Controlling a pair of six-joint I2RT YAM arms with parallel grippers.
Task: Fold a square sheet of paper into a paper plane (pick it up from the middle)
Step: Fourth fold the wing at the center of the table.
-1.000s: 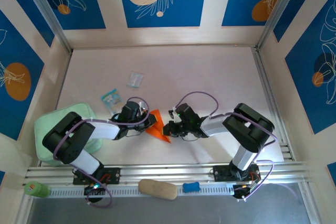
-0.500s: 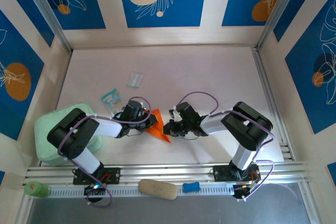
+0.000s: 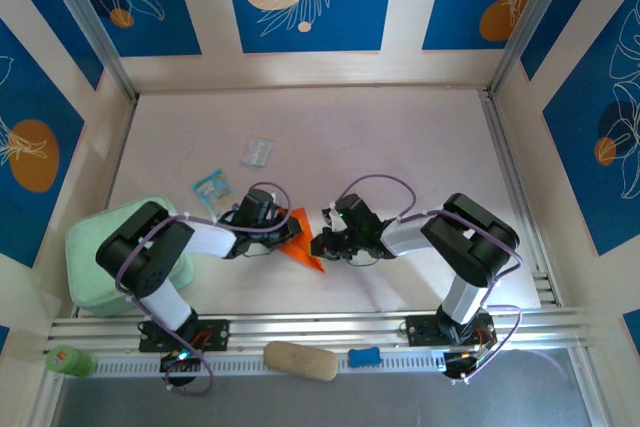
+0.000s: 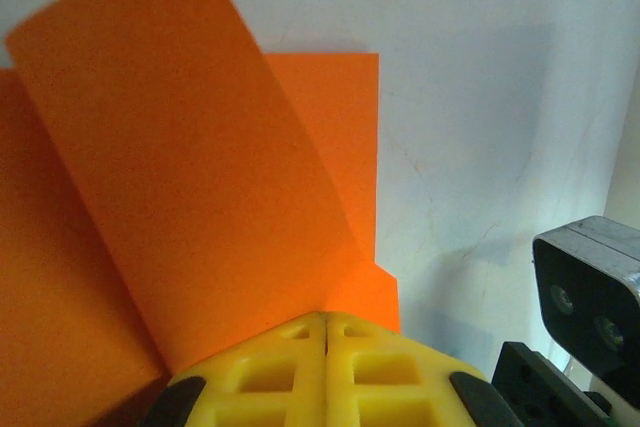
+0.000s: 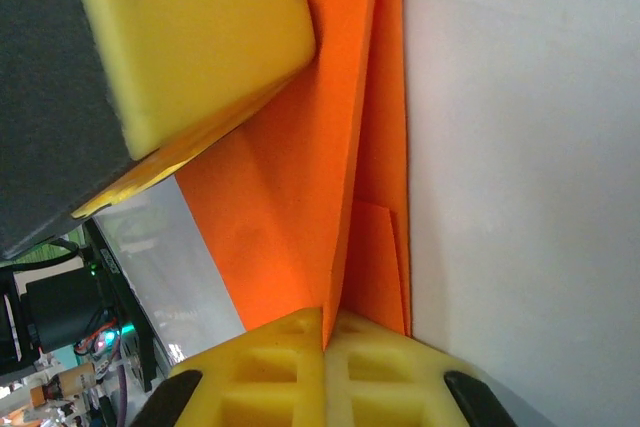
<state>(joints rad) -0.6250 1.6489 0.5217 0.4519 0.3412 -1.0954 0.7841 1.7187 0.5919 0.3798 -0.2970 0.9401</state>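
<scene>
Top external view: two grippers pinched one folded orange paper (image 3: 305, 244) between them.
The paper lay on the table (image 3: 400, 147) a little toward 6 o'clock of its centre, creased into a pointed shape with the tip toward 5 o'clock. The left gripper (image 3: 287, 235) clamped its 9 o'clock edge and the right gripper (image 3: 320, 245) its 3 o'clock edge, each with its jaws pressed together on the sheet. In the left wrist view the yellow fingers (image 4: 380, 367) met on the paper, and a flap rose toward 11 o'clock. In the right wrist view a crease ran into the closed pads (image 5: 270, 377). A blue-and-white packet (image 3: 210, 187) sat at the paper's 10 o'clock, a clear wrapper (image 3: 258, 151) at 11 o'clock, and a mint green pad (image 3: 88, 247) at 9 o'clock.
</scene>
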